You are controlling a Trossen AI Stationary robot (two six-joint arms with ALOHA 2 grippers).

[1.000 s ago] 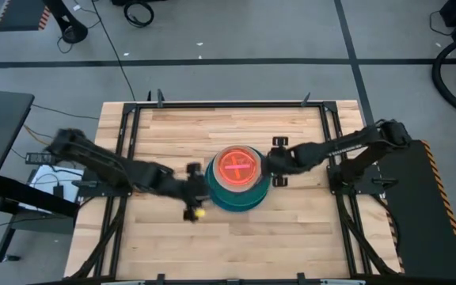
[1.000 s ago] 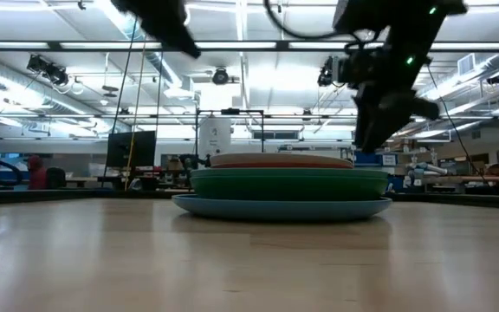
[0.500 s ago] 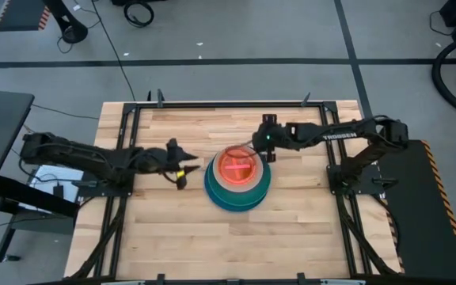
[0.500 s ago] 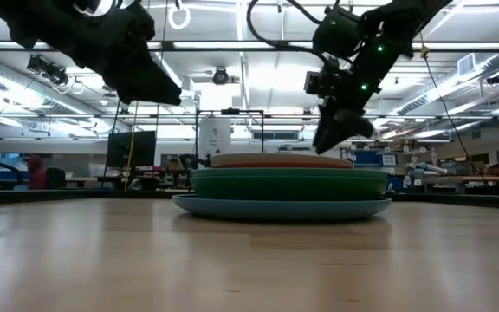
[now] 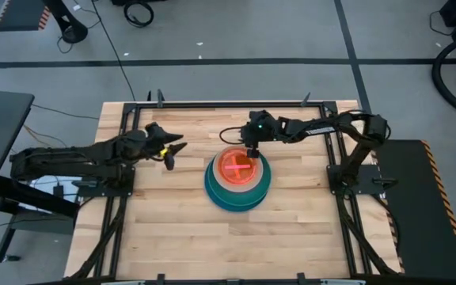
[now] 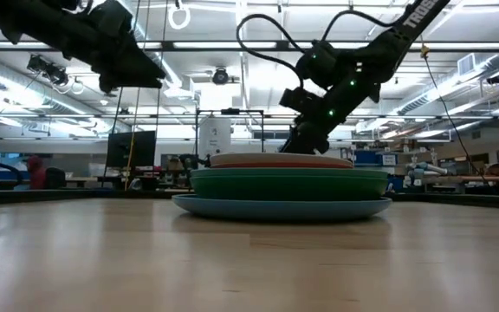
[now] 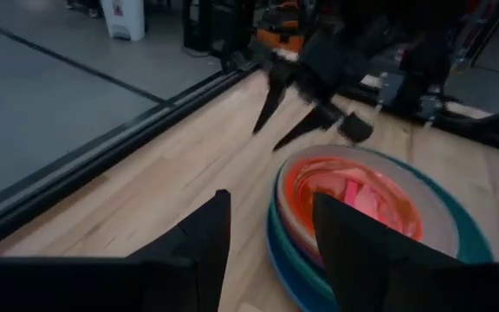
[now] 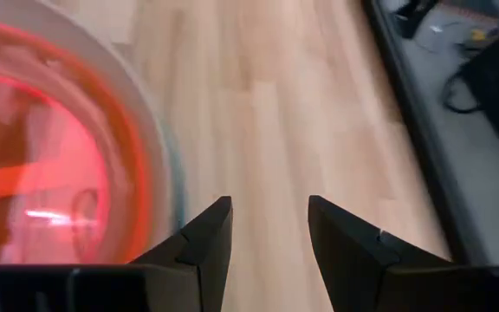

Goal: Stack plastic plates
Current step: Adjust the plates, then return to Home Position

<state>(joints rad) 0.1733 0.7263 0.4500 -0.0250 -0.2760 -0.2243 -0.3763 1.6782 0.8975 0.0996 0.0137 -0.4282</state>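
The plastic plates (image 5: 237, 180) form one stack in the middle of the table: a large teal plate at the bottom, green above it, beige and orange-red higher up, and a small translucent red-orange plate (image 5: 237, 165) on top. The stack also shows in the low view as the plates (image 6: 284, 186) and in the left wrist view (image 7: 362, 208). My right gripper (image 5: 246, 146) hovers open at the stack's far rim (image 8: 167, 173), its fingers over bare wood. My left gripper (image 5: 172, 154) is open, raised, left of the stack.
Bare wooden table top (image 5: 291, 229) lies all round the stack. A black metal frame (image 5: 228, 104) runs along the table's edges. Beyond the far edge lie grey floor and cables; the low view shows a workshop room behind the table.
My left gripper has drawn back from the stack's left side toward the table's left and far edge, rising. My right gripper has swung from the stack's right side around to its far rim. The stack has stayed where it was.
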